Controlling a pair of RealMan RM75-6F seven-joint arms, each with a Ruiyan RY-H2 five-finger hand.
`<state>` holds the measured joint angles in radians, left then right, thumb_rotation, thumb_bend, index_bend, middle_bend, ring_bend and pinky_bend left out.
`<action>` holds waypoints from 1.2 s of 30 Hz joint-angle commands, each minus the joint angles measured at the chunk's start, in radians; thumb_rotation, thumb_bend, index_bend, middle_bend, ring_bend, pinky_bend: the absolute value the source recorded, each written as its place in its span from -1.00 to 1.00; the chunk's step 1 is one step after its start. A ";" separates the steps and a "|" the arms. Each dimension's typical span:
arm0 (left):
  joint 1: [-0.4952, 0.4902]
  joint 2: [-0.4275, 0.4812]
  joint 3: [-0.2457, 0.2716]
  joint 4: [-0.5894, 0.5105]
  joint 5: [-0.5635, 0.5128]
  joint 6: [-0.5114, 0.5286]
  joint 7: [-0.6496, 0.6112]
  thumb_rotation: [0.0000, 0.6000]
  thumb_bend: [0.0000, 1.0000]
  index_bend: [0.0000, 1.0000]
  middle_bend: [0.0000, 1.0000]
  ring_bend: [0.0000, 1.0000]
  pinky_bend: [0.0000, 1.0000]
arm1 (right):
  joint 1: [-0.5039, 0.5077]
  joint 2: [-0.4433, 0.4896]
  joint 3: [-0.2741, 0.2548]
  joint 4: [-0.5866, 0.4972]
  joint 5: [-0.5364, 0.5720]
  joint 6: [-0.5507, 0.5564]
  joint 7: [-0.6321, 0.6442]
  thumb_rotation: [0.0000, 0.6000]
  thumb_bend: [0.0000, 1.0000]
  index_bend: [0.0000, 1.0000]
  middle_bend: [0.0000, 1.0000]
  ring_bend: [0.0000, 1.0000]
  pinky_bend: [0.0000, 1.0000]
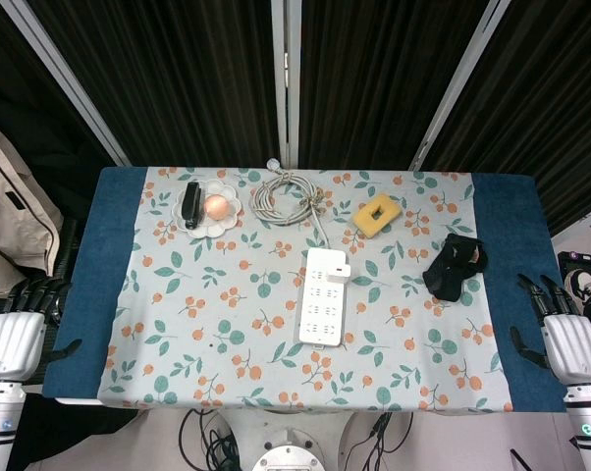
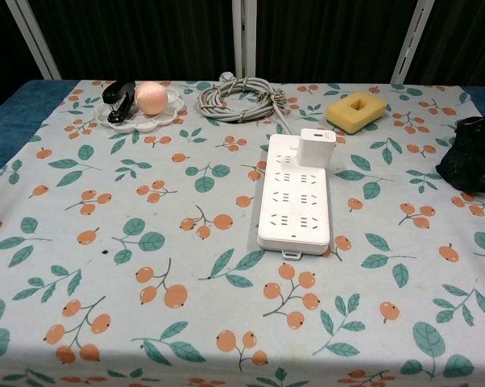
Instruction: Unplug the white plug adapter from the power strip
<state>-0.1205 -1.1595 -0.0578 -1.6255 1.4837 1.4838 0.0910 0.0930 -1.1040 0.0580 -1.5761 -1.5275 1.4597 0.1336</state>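
Observation:
A white power strip (image 1: 323, 295) (image 2: 297, 197) lies in the middle of the floral cloth. The white plug adapter (image 1: 340, 269) (image 2: 317, 146) sits plugged in at its far right corner. The strip's grey cable (image 1: 286, 198) (image 2: 238, 98) is coiled behind it. My left hand (image 1: 19, 329) hangs off the table's left edge, fingers apart, holding nothing. My right hand (image 1: 565, 337) is off the right edge, likewise empty with fingers spread. Both hands are far from the strip, and neither shows in the chest view.
A white dish (image 1: 223, 224) (image 2: 166, 110) at the back left holds a black stapler (image 1: 190, 204) (image 2: 120, 93) and a peach-coloured ball (image 1: 216, 205) (image 2: 150, 96). A yellow sponge block (image 1: 376, 214) (image 2: 355, 110) lies back right. A black cloth bundle (image 1: 454, 267) (image 2: 473, 155) rests at the right.

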 commanded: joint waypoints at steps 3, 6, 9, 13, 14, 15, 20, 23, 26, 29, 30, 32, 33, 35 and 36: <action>0.001 -0.014 -0.004 0.017 0.003 0.008 -0.008 1.00 -0.82 -0.61 -0.67 -0.77 -0.82 | 0.001 0.006 0.003 -0.012 0.003 0.003 -0.013 1.00 -0.29 -1.00 -0.66 -0.99 -0.76; -0.004 -0.016 0.001 0.022 0.006 -0.003 -0.002 1.00 -0.82 -0.61 -0.67 -0.77 -0.82 | 0.005 0.009 0.003 -0.020 0.002 -0.005 -0.019 1.00 -0.29 -1.00 -0.66 -0.99 -0.76; -0.017 -0.012 0.005 0.020 0.022 -0.019 0.003 1.00 -0.82 -0.61 -0.67 -0.77 -0.82 | 0.017 0.015 0.003 -0.029 -0.001 -0.022 -0.016 1.00 -0.29 -1.00 -0.67 -0.99 -0.76; -0.069 -0.004 0.011 0.002 0.099 -0.057 0.015 1.00 -0.82 -0.61 -0.67 -0.77 -0.82 | 0.062 0.037 0.014 -0.058 -0.021 -0.069 -0.030 1.00 -0.32 -1.00 -0.69 -0.99 -0.76; -0.091 -0.002 0.013 -0.006 0.126 -0.075 0.013 1.00 -0.82 -0.61 -0.67 -0.77 -0.82 | 0.086 0.047 0.019 -0.077 -0.021 -0.105 -0.043 1.00 -0.35 -1.00 -0.71 -0.99 -0.76; -0.118 -0.002 0.016 -0.018 0.163 -0.097 0.007 1.00 -0.82 -0.60 -0.67 -0.77 -0.82 | 0.109 0.055 0.024 -0.093 -0.022 -0.135 -0.055 1.00 -0.39 -1.00 -0.72 -0.99 -0.76; -0.279 -0.036 0.022 -0.064 0.327 -0.236 -0.027 1.00 -0.82 -0.58 -0.67 -0.77 -0.81 | 0.266 0.047 0.085 -0.141 0.001 -0.318 -0.111 1.00 -0.55 -1.00 -0.75 -0.98 -0.75; -0.383 -0.090 0.013 -0.081 0.391 -0.333 -0.027 1.00 -0.82 -0.58 -0.66 -0.77 -0.80 | 0.361 0.014 0.134 -0.155 0.055 -0.421 -0.132 1.00 -0.55 -1.00 -0.74 -0.95 -0.72; -0.463 -0.151 -0.007 -0.072 0.418 -0.402 -0.023 1.00 -0.84 -0.58 -0.66 -0.77 -0.80 | 0.444 -0.030 0.172 -0.142 0.105 -0.508 -0.145 1.00 -0.55 -1.00 -0.72 -0.93 -0.69; -0.556 -0.223 -0.035 -0.052 0.423 -0.496 0.009 1.00 -0.88 -0.61 -0.66 -0.77 -0.81 | 0.543 -0.088 0.203 -0.098 0.185 -0.617 -0.202 1.00 -0.55 -1.00 -0.71 -0.93 -0.66; -0.580 -0.241 -0.042 -0.045 0.418 -0.523 0.016 1.00 -0.89 -0.62 -0.66 -0.77 -0.81 | 0.567 -0.104 0.208 -0.086 0.209 -0.642 -0.222 1.00 -0.55 -1.00 -0.71 -0.93 -0.66; -0.619 -0.277 -0.053 -0.026 0.405 -0.568 0.027 1.00 -0.90 -0.63 -0.66 -0.77 -0.81 | 0.610 -0.137 0.213 -0.059 0.256 -0.685 -0.263 1.00 -0.55 -1.00 -0.70 -0.93 -0.65; -0.646 -0.303 -0.061 -0.007 0.390 -0.601 0.036 1.00 -0.90 -0.64 -0.66 -0.77 -0.81 | 0.635 -0.157 0.215 -0.042 0.287 -0.706 -0.289 1.00 -0.55 -1.00 -0.69 -0.93 -0.65; -0.671 -0.339 -0.069 0.020 0.371 -0.623 0.038 1.00 -0.90 -0.64 -0.66 -0.77 -0.81 | 0.663 -0.185 0.211 -0.018 0.328 -0.727 -0.324 1.00 -0.55 -1.00 -0.67 -0.92 -0.64; -0.685 -0.360 -0.071 0.038 0.358 -0.634 0.036 1.00 -0.90 -0.64 -0.66 -0.77 -0.81 | 0.680 -0.204 0.208 -0.001 0.355 -0.741 -0.342 1.00 -0.55 -1.00 -0.67 -0.92 -0.63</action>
<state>-0.7660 -1.4743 -0.1116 -1.6260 1.8681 0.8857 0.1171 0.7347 -1.2614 0.2599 -1.6188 -1.2273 0.7609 -0.1600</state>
